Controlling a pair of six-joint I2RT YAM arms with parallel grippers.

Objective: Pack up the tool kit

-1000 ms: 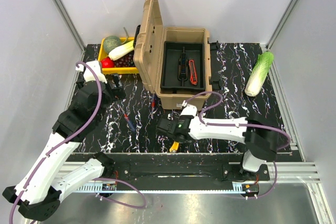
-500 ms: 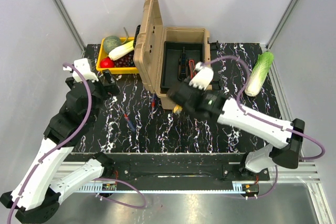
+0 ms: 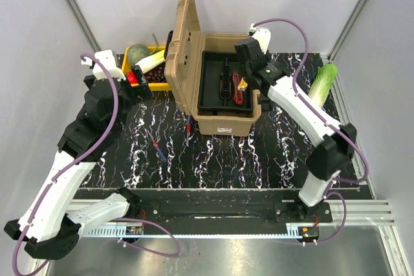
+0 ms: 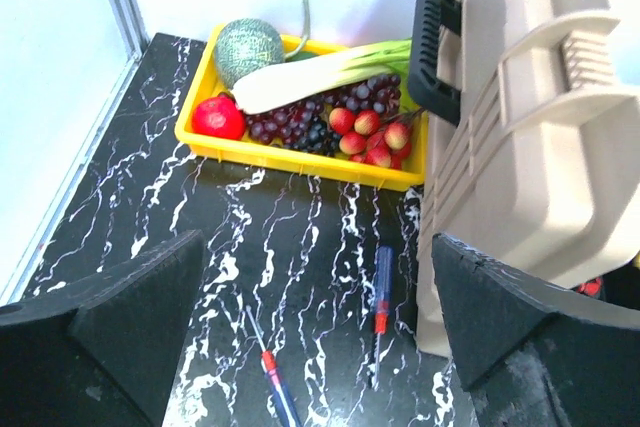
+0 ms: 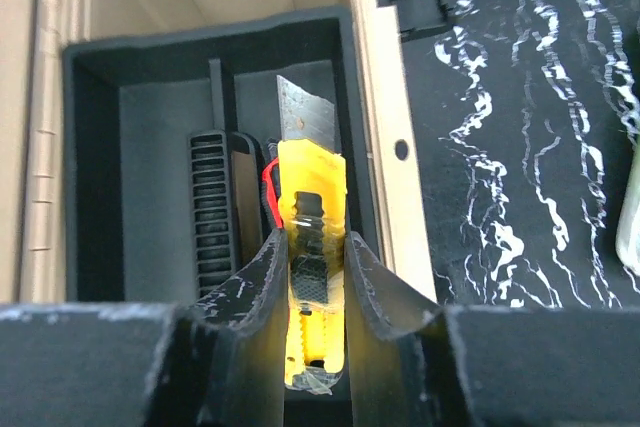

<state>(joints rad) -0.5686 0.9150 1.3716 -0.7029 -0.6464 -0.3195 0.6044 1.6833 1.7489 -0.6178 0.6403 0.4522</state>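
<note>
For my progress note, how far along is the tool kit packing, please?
Done: a black tool and a red tool lie in the toolbox tray. In hand: the right gripper holds a yellow utility knife above it. Left: two screwdrivers on the table.

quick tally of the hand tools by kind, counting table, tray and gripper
screwdrivers on the table: 2
yellow utility knife in the right gripper: 1
black ribbed tool in the tray: 1
red tool in the tray: 1
total: 5
</note>
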